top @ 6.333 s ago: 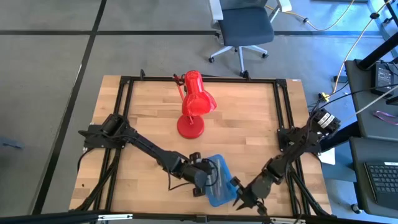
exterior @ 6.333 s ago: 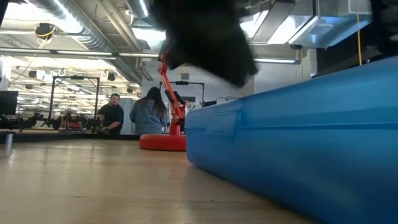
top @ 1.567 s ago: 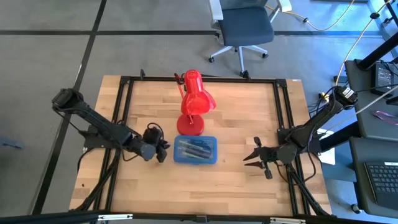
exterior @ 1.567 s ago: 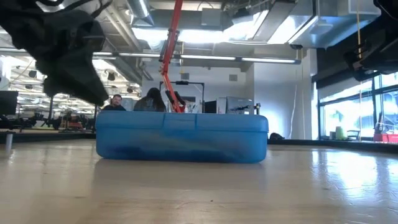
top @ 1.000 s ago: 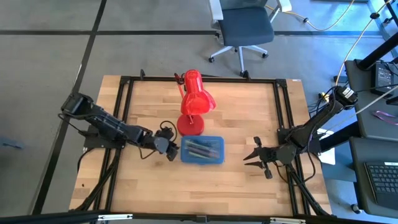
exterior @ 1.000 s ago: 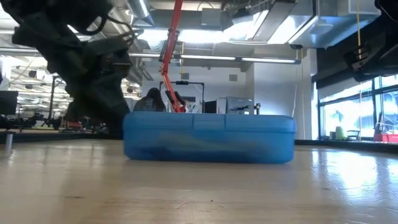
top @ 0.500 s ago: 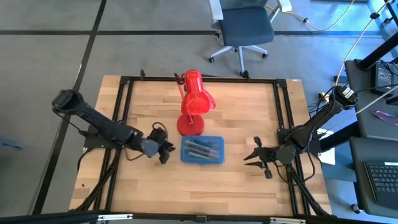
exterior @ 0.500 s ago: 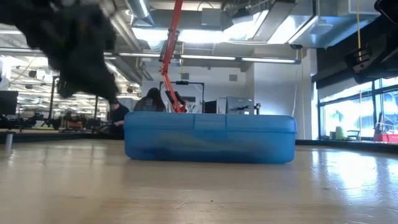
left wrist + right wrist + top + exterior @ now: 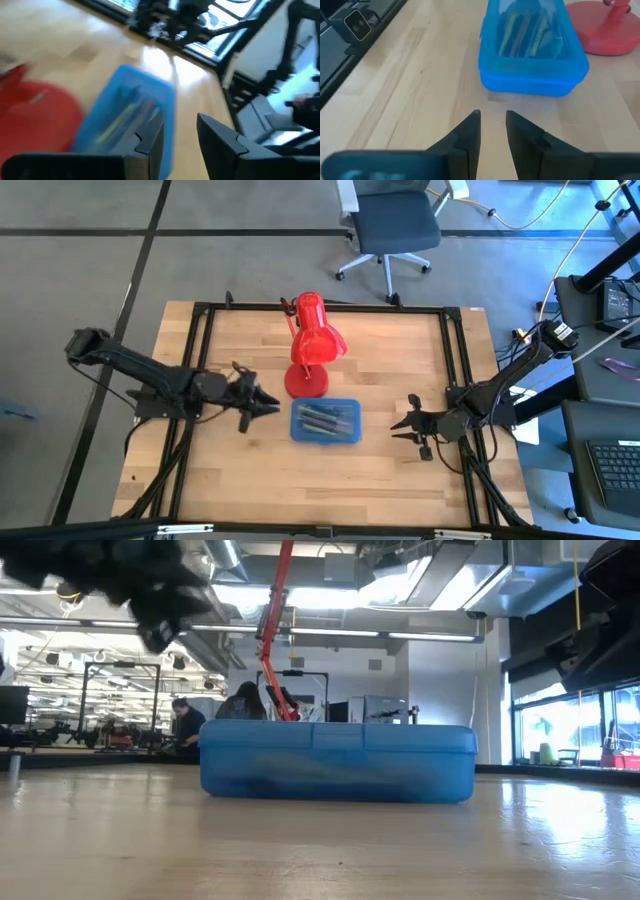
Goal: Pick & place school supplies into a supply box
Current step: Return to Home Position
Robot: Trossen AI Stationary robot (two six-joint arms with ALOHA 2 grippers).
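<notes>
The supply box (image 9: 325,421) is a translucent blue case lying shut and flat on the table, just in front of the red lamp's base. Pens and pencils (image 9: 527,30) show through its lid. It also shows in the low view as the supply box (image 9: 338,762), and in the left wrist view as the supply box (image 9: 127,117). My left gripper (image 9: 262,408) hangs open in the air a short way left of the box, also seen from its own wrist (image 9: 180,135). My right gripper (image 9: 405,425) stands open to the right of the box, fingers pointing at it (image 9: 493,125). No scissors show.
A red desk lamp (image 9: 312,345) stands on its round base (image 9: 306,383) just behind the box, its head toward the far edge. A black frame (image 9: 200,380) borders the table. Bare wood lies in front of the box. People (image 9: 185,725) stand far back in the room.
My left gripper stood low against the box's left end a second ago. It has since drawn back toward the table's left edge and risen off the table. The box has stayed where it was.
</notes>
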